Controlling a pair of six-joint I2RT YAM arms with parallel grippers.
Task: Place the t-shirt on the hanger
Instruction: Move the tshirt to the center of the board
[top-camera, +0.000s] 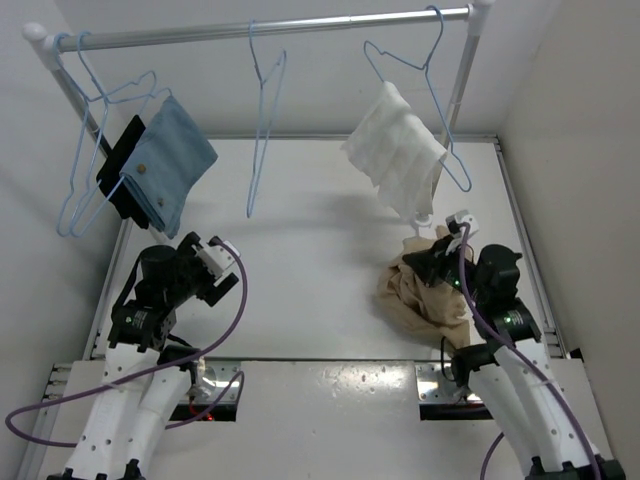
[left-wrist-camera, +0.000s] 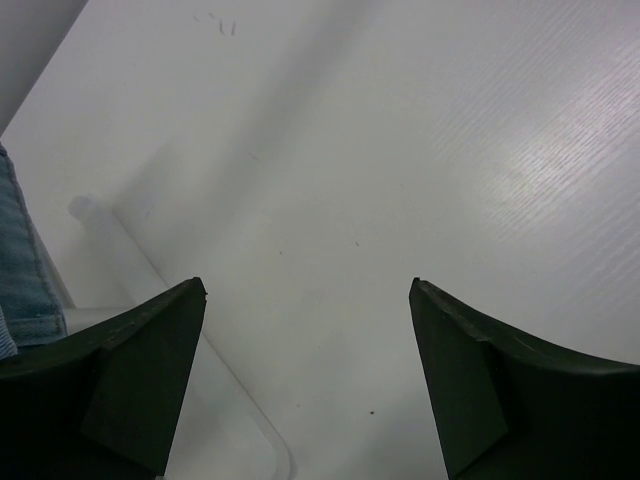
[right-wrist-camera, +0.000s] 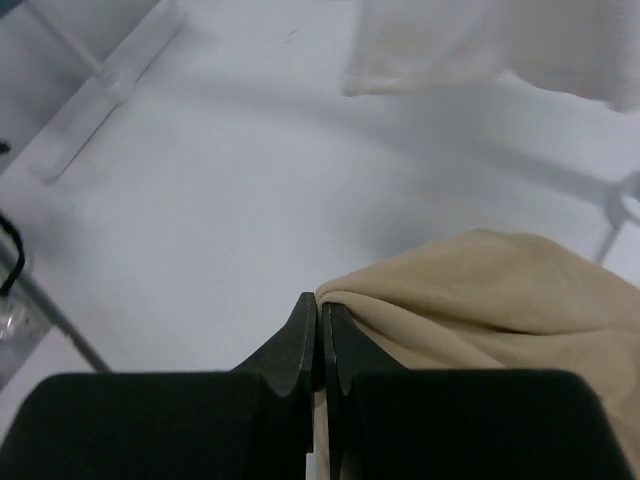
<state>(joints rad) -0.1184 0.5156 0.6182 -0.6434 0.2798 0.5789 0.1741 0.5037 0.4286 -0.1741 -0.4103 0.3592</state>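
The tan t-shirt (top-camera: 415, 297) hangs bunched from my right gripper over the white table at the right, in front of the right arm. My right gripper (top-camera: 432, 262) sits at its far top edge. In the right wrist view my right gripper (right-wrist-camera: 320, 305) is shut with a fold of the t-shirt (right-wrist-camera: 500, 300) pinched at its tips and draped over the right finger. The bare light-blue wire hanger (top-camera: 268, 130) hangs from the middle of the rail. My left gripper (top-camera: 215, 268) is open and empty over the bare table at the left, as the left wrist view (left-wrist-camera: 308, 290) shows.
A metal rail (top-camera: 300, 28) spans the back. At its left hang hangers with a blue cloth (top-camera: 170, 160) and a black piece (top-camera: 122, 170). At its right a hanger carries a white cloth (top-camera: 395, 150), just above the t-shirt. Walls close both sides.
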